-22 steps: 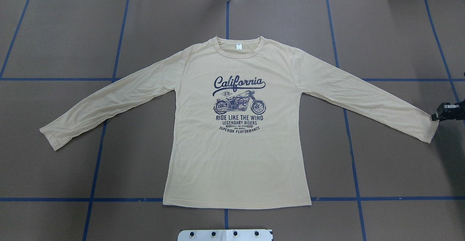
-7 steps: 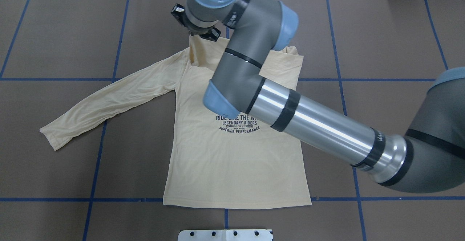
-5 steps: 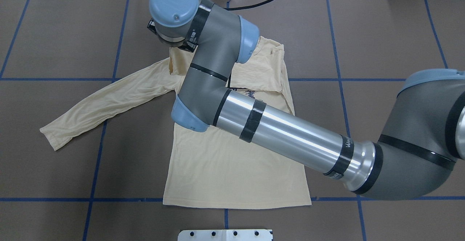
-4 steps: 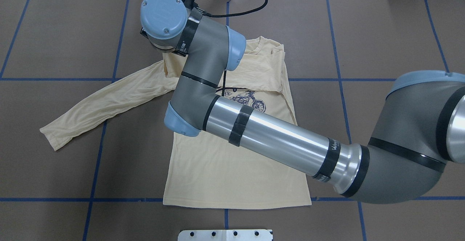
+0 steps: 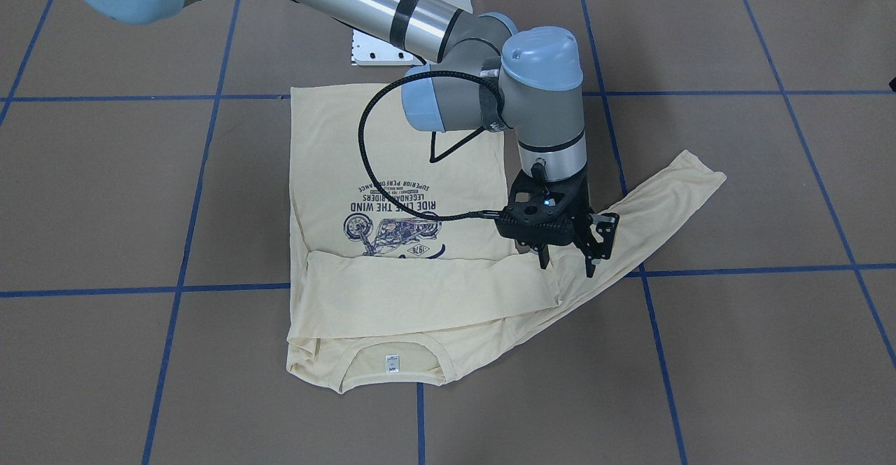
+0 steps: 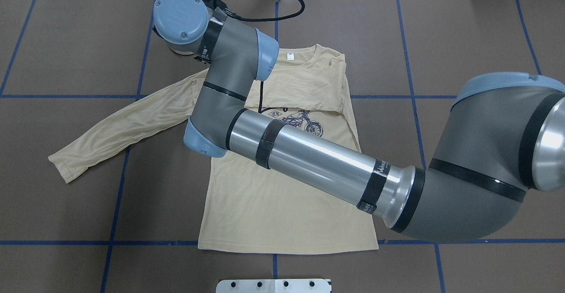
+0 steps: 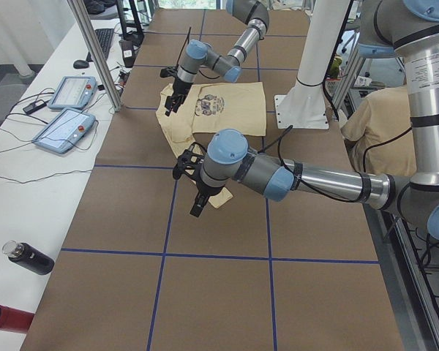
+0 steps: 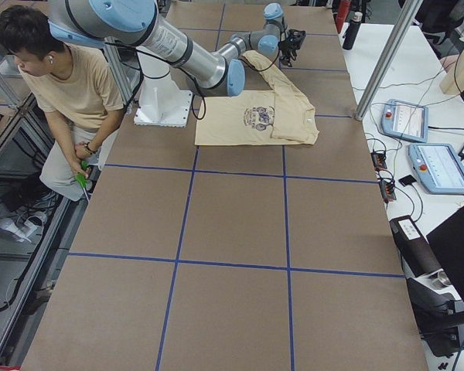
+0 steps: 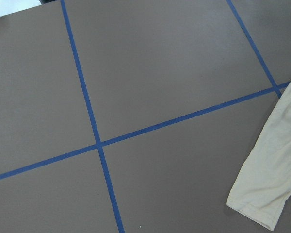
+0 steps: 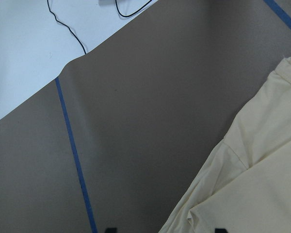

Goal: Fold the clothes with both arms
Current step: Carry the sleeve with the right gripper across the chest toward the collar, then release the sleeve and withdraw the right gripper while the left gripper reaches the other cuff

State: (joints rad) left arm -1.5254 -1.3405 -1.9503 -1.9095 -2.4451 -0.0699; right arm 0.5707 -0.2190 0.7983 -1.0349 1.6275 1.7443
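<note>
Two claws [image 5: 567, 267] [image 7: 192, 196], one shirt [image 5: 325, 150]

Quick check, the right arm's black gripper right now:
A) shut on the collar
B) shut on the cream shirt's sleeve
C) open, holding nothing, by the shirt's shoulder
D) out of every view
C: in the front-facing view the right arm's black two-finger gripper has its fingers spread with no cloth between them, at the shoulder of the pale cream-yellow long-sleeved shirt.
</note>
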